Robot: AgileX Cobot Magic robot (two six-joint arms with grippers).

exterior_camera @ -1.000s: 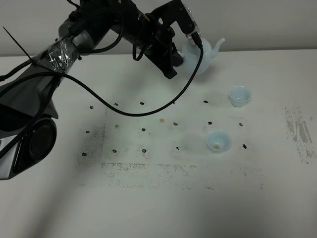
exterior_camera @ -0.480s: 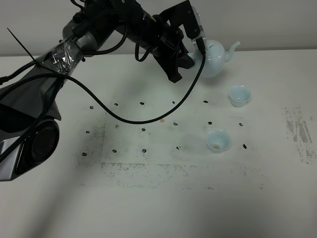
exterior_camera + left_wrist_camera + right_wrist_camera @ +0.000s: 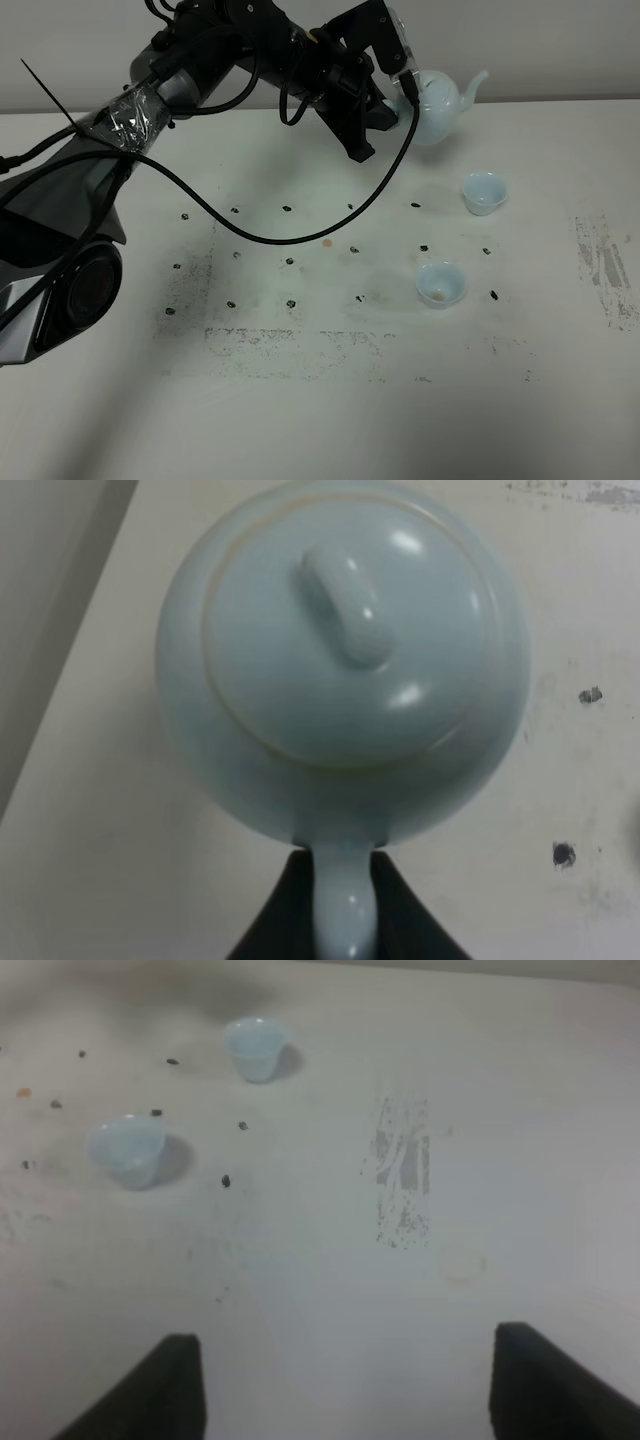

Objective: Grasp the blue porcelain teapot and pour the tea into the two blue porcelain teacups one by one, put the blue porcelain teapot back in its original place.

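The blue porcelain teapot (image 3: 438, 104) hangs above the table's far edge, spout pointing right, held by its handle in my left gripper (image 3: 402, 92). In the left wrist view the teapot (image 3: 345, 660) fills the frame from above, and my left gripper (image 3: 345, 905) is shut on its thin handle. One blue teacup (image 3: 485, 192) stands right of centre, below and right of the teapot. The other teacup (image 3: 441, 284) stands nearer the front. Both teacups appear in the right wrist view (image 3: 254, 1048) (image 3: 127, 1150). My right gripper (image 3: 345, 1390) is open, well away from them.
The white table (image 3: 320, 400) carries scattered black marks and a worn grey patch (image 3: 600, 265) at the right. A black cable (image 3: 300, 215) loops down from the left arm over the table's middle. The wall runs just behind the teapot.
My left gripper has carried the teapot to the right and slightly up, from behind the table's middle toward the far teacup. The cups have not moved.
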